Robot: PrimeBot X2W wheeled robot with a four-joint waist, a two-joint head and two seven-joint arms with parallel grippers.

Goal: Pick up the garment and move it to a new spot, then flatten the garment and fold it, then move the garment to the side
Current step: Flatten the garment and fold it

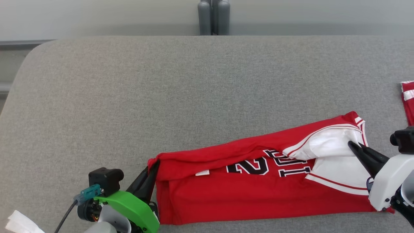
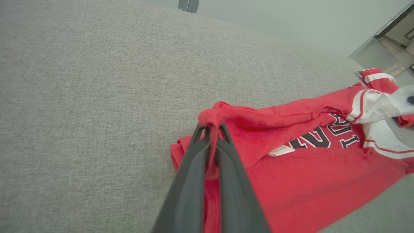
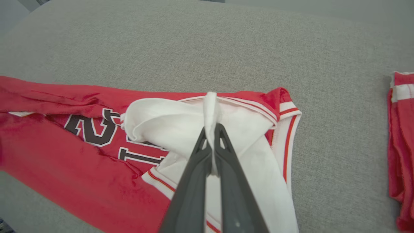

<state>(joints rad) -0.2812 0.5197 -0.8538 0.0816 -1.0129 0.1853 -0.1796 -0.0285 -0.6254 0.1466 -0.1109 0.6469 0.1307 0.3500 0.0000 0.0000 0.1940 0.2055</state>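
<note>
The garment point(image 1: 245, 191) is a red jersey with white panels and black lettering, lying lengthwise near the front of the grey table. Its far long edge is lifted and partly turned over toward me. My left gripper point(image 1: 154, 163) is shut on the red corner at the jersey's left end; the left wrist view shows the cloth point(image 2: 212, 118) pinched between the fingers. My right gripper point(image 1: 354, 145) is shut on the white cloth at the jersey's right end, and in the right wrist view this white fold point(image 3: 212, 106) rises between the fingertips.
A second red-and-white garment point(image 1: 408, 100) lies at the table's right edge, also seen in the right wrist view point(image 3: 401, 145). A white scrap point(image 1: 19, 223) sits at the front left corner. Dark grey cylinders point(image 1: 213, 16) stand behind the table point(image 1: 161, 90).
</note>
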